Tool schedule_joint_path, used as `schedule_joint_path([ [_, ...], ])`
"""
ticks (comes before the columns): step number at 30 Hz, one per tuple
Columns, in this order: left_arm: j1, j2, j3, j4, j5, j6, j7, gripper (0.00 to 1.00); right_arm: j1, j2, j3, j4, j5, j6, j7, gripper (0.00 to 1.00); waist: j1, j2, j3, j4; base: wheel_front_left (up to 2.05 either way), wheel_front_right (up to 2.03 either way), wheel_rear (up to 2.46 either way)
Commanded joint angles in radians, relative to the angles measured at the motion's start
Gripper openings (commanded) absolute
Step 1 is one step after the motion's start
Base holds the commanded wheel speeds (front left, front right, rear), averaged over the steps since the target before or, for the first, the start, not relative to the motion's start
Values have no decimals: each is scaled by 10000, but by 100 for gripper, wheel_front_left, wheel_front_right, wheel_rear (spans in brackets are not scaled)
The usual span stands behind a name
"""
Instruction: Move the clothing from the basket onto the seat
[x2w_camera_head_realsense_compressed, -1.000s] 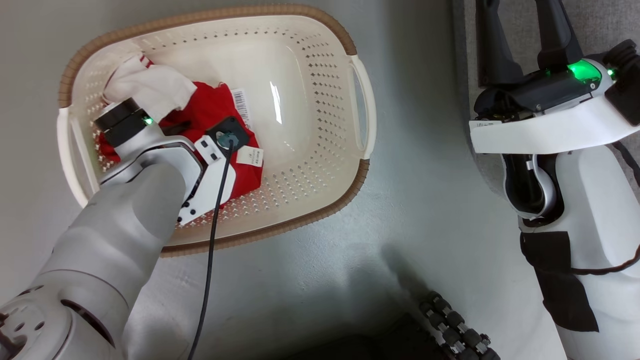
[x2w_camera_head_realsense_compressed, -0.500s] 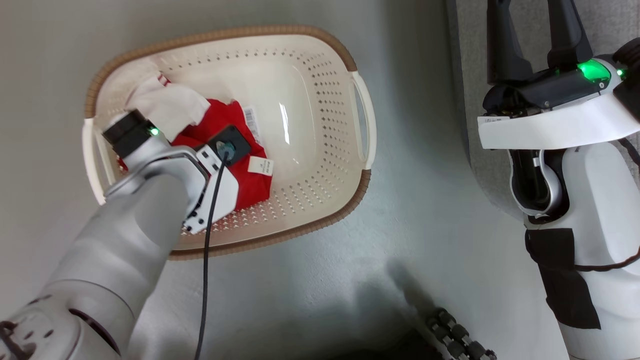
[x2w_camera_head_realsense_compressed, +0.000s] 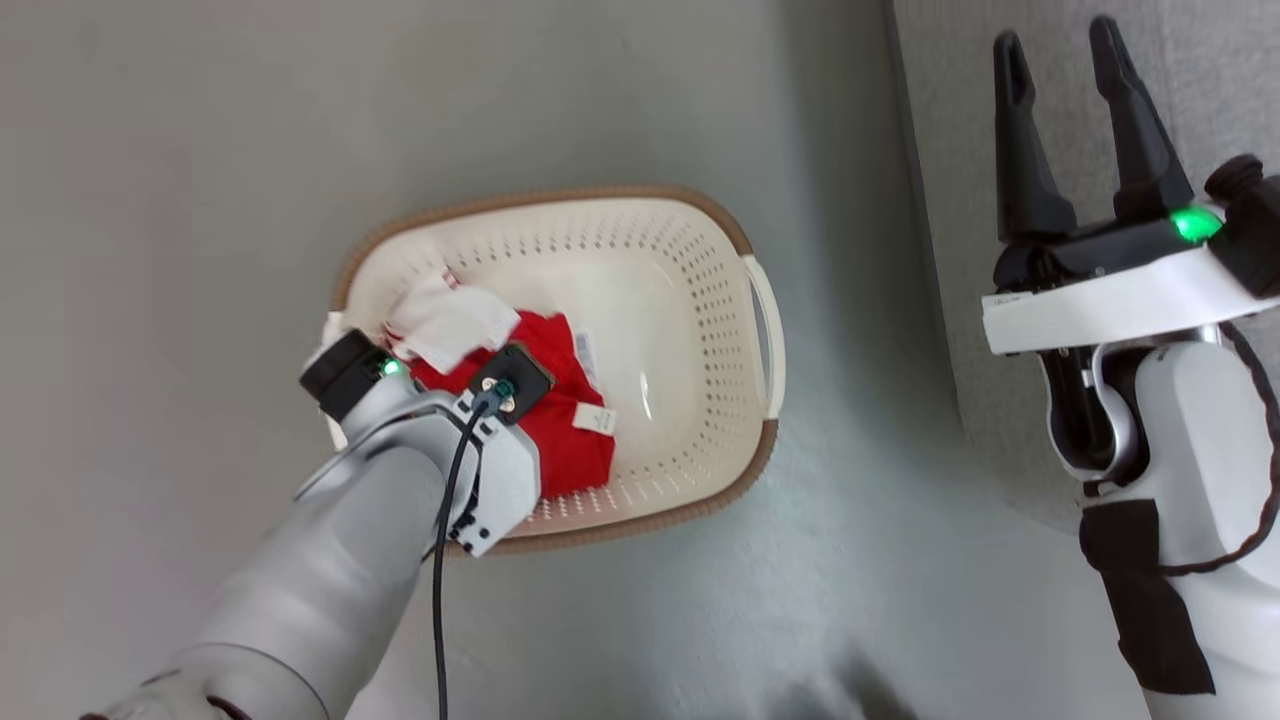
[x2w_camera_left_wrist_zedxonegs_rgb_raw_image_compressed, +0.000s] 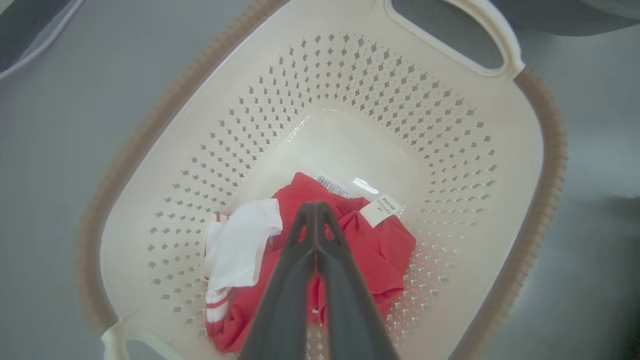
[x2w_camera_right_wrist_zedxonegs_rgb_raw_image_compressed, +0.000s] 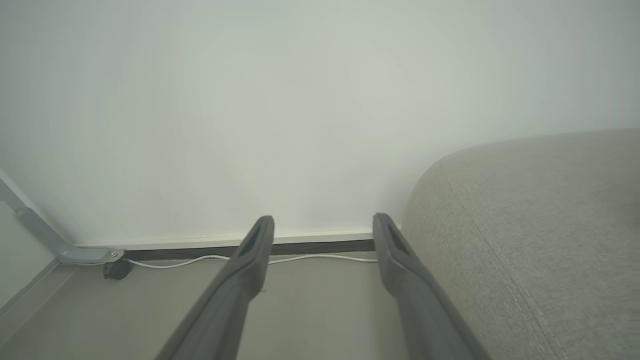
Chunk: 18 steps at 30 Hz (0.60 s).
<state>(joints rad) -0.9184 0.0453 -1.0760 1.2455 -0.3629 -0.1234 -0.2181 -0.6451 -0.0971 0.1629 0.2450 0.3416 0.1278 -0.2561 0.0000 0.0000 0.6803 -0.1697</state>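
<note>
Clothing (x2w_camera_left_wrist_zedxonegs_rgb_raw_image_compressed: 385, 250) heaped in basket (x2w_camera_left_wrist_zedxonegs_rgb_raw_image_compressed: 350, 75), left claw (x2w_camera_left_wrist_zedxonegs_rgb_raw_image_compressed: 315, 207) pressed together, pinch unclear, right claw (x2w_camera_head_realsense_compressed: 1058, 40) apart

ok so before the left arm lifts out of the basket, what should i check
1. left tool shut over the clothing: ok
2. fabric actually pinched in it: cannot tell
3. clothing out of the basket: not ok, it lies inside
4. right tool open, holding nothing: ok
5. seat in view beside the right tool: ok
</note>
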Motion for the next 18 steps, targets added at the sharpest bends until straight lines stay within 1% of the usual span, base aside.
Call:
schedule_joint_path([
  [1,381,57,279,-262,-242,-16,-195,0,470,-43,66,-106,-88,29,-57,100,0,0,-894,467,0,0,0],
  [5,854,53,700,-770,-830,221,-384,0,837,-179,19,184,-93,29,-57,100,0,0,-1708,706,0,0,0],
  [6,977,52,810,-876,-955,279,-406,2,949,-206,12,259,-97,29,-57,100,0,0,-1919,765,0,0,0],
  [7,1085,52,918,-1005,-1041,351,-420,45,1067,-231,4,333,-99,29,-57,100,0,0,-2126,825,0,0,0],
  [8,1181,52,1103,-1272,-1127,452,-426,100,1186,-256,-3,399,-102,29,-57,100,0,0,-2326,885,0,0,0],
  [10,1469,139,1519,-1954,-1208,650,-430,100,1423,-305,-13,521,-100,29,-57,100,0,0,-2702,993,0,0,0],
  [13,2077,474,2263,-3063,-1201,930,-433,100,1786,-363,-39,664,-84,29,-57,100,0,0,-3218,1131,0,0,0],
  [17,3015,832,3357,-4394,-1075,1122,-434,100,2276,-419,-111,787,-57,29,-57,100,0,0,-3817,1289,0,0,0],
  [18,3015,832,3357,-4394,-1075,1122,-434,100,2276,-419,-111,787,-57,29,-57,100,0,0,-3817,1289,0,0,0],
])
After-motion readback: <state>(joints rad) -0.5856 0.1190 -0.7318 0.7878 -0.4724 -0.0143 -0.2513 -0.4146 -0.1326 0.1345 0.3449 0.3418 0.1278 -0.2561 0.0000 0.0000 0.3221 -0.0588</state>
